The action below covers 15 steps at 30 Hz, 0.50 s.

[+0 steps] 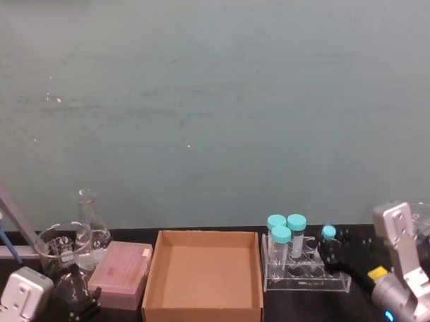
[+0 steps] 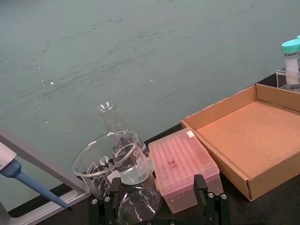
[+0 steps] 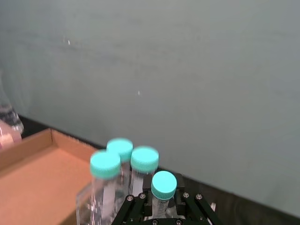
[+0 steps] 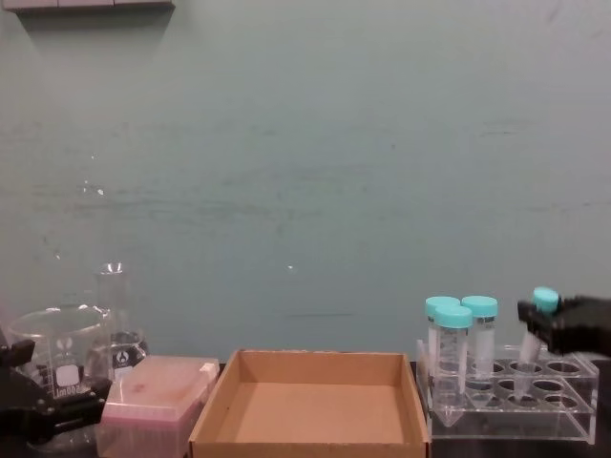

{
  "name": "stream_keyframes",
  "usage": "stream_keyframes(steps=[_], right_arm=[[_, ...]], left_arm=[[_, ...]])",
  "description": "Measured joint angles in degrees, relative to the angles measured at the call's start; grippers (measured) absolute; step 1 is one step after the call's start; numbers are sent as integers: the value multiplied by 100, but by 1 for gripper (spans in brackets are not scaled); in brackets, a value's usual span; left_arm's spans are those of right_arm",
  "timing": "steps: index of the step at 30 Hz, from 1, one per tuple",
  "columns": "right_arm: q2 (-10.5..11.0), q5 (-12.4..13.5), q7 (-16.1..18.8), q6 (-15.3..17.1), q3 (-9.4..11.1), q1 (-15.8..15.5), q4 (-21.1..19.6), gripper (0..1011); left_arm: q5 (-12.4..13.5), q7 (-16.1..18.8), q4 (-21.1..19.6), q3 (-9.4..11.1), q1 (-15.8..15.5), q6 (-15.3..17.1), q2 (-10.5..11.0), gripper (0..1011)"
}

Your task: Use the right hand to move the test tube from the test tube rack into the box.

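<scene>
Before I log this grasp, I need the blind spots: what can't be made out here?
Test tube below its cap: right wrist view, hidden by the right pincer and the bottom edge.
Whether its tip has cleared the test tube rack: chest view, blurred behind the clear acrylic.
Round glass item at the left pincer: left wrist view, cut off by the bottom edge.
Beaker print: left wrist view, too small to read.

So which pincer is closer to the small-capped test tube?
Right: the right pincer grips the test tube at the rack; the left pincer sits beyond the box, beside the beaker.
</scene>
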Motion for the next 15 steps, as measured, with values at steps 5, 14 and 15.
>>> stream_keyframes(steps=[5,14,15], right_arm=[[80,138,126,214,213,-41,-459,265],[227,385,433,531,606,35,-1339,265],[220,392,468,539,613,69,-1376,265]], left_arm=[[0,0,0,0,0,0,0,1000],[0,0,0,0,0,0,0,1000],[0,0,0,1,0,0,0,1000]])
